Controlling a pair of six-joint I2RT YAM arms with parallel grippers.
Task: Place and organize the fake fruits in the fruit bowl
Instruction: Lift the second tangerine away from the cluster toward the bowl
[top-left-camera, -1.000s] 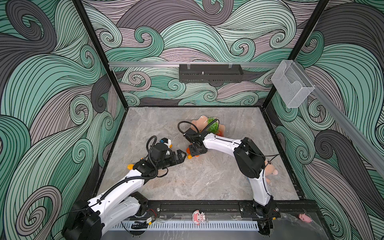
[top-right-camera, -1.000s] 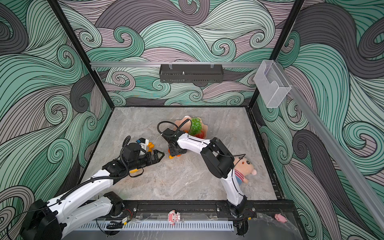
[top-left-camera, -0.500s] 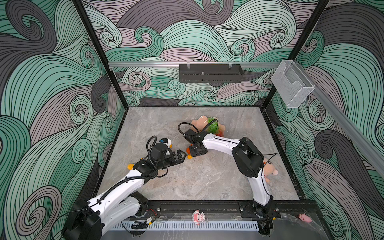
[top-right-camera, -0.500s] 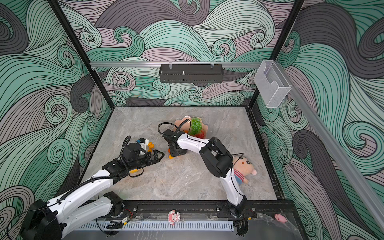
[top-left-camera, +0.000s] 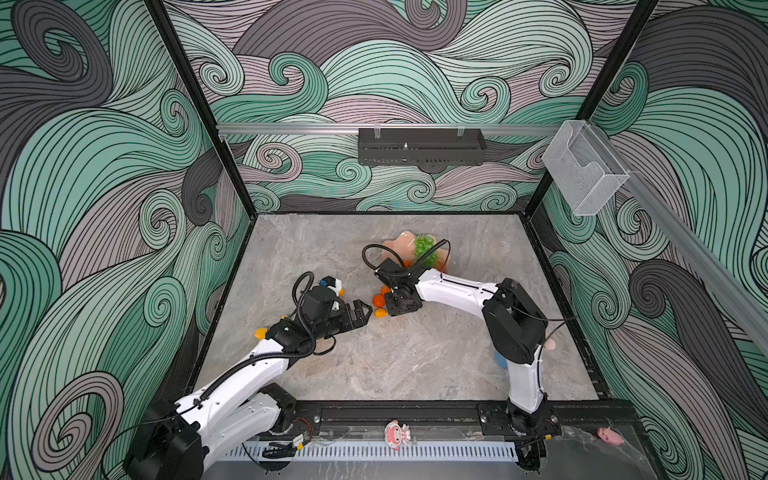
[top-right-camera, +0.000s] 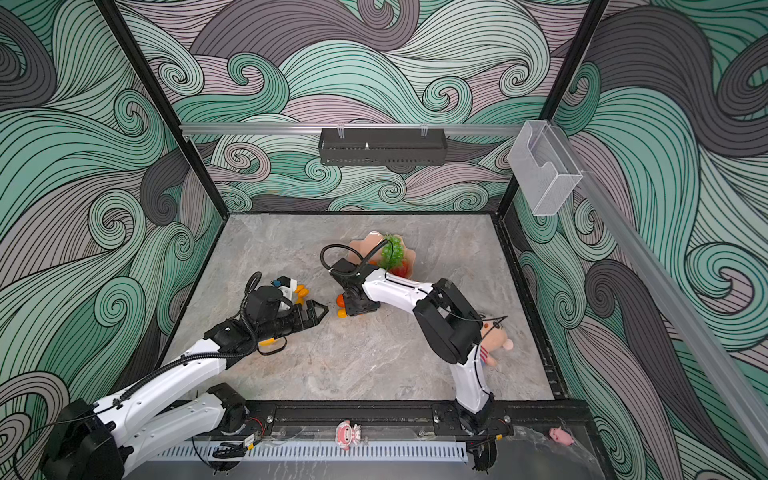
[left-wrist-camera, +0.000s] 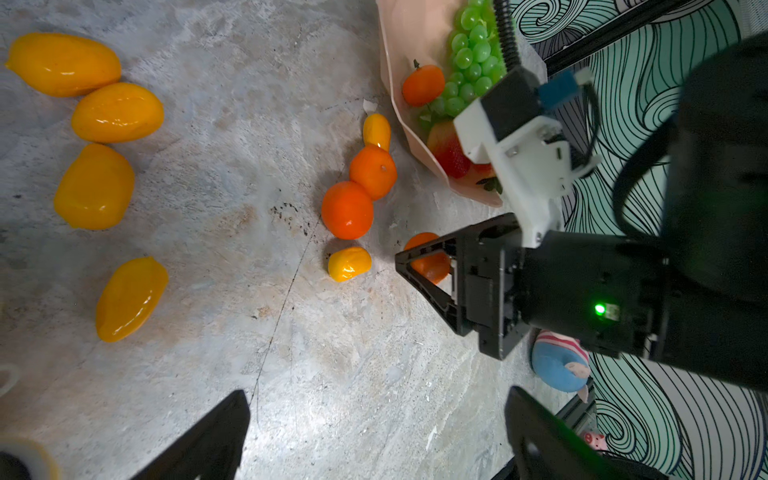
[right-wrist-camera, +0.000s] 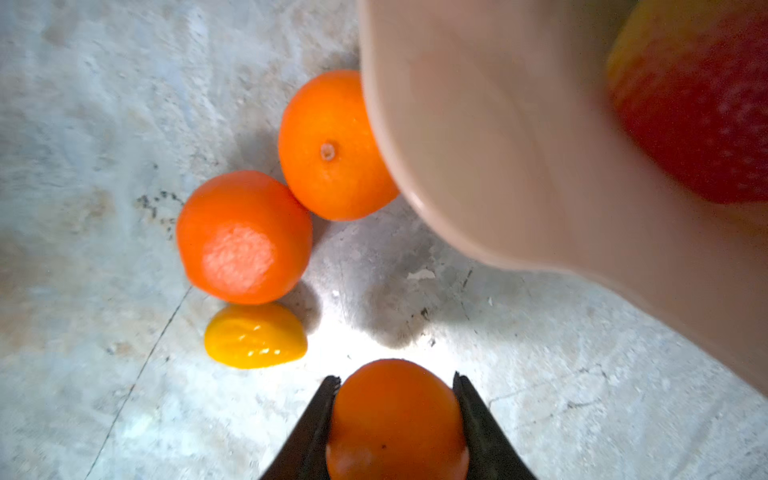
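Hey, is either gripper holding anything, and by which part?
The right gripper pinches a tangerine across its middle, one jaw on each side. The left gripper is open, holding nothing.

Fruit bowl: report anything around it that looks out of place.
Two tangerines and two kumquats lie loose on the table just outside the fruit bowl, not in it.

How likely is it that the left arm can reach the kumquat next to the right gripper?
Probably yes. The left gripper is open and faces the kumquat with nothing between; the right gripper, holding a tangerine right beside it, might crowd it.
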